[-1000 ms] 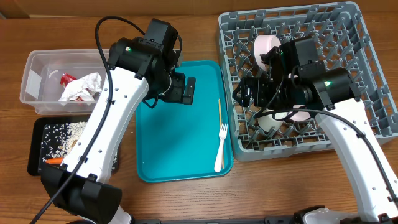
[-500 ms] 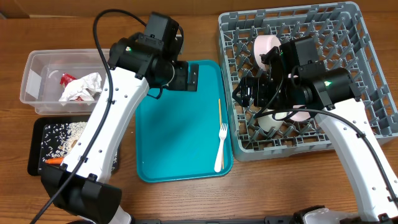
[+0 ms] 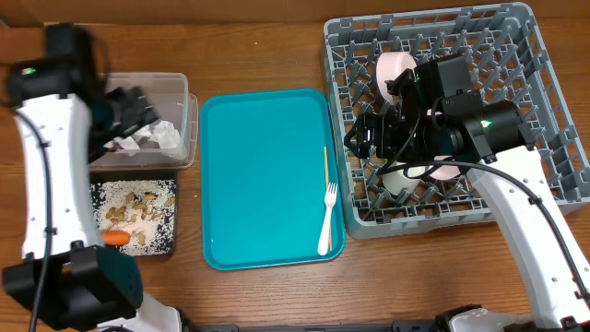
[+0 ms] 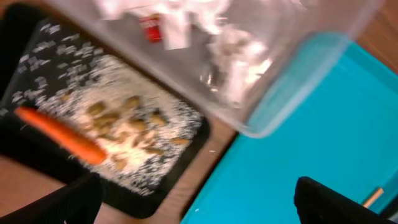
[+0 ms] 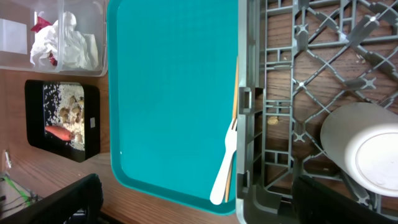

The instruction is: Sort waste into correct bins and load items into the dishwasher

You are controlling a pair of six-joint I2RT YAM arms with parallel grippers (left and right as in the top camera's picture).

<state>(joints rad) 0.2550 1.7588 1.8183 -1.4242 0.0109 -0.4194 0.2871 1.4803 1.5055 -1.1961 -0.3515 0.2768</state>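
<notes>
My left gripper [image 3: 138, 103] [image 4: 198, 205] is open and empty above the clear tub [image 3: 187, 124] [image 4: 311, 74], which holds crumpled napkins [image 3: 161, 136] [image 4: 231, 68] and a red wrapper [image 4: 152, 28]. The black tray [image 3: 168, 242] [image 4: 158, 190] holds the carrot [image 3: 115, 238] [image 4: 59, 132] and food scraps [image 3: 138, 207] [image 4: 127, 121]. The white fork [image 3: 327, 217] [image 5: 225, 168] and wooden stick [image 3: 324, 171] [image 5: 235, 93] lie on the teal tray's right edge. My right gripper [image 3: 367, 138] [image 5: 199, 208] is open and empty over the grey dish rack's [image 3: 544, 138] [image 5: 311, 93] left wall. The rack holds an upright plate [image 3: 392, 74] and bowls [image 3: 406, 182] [image 5: 367, 152].
The teal tray [image 3: 263, 166] [image 4: 305, 149] [image 5: 174, 93] lies between the bins and the rack. In the right wrist view the tub [image 5: 93, 25], black tray [image 5: 34, 115] and carrot [image 5: 59, 132] show at the left. Bare wooden table runs along the front.
My left arm has swung from the teal tray's top edge to the left, over the clear tub. The tub and black tray have not moved. The right arm has not moved.
</notes>
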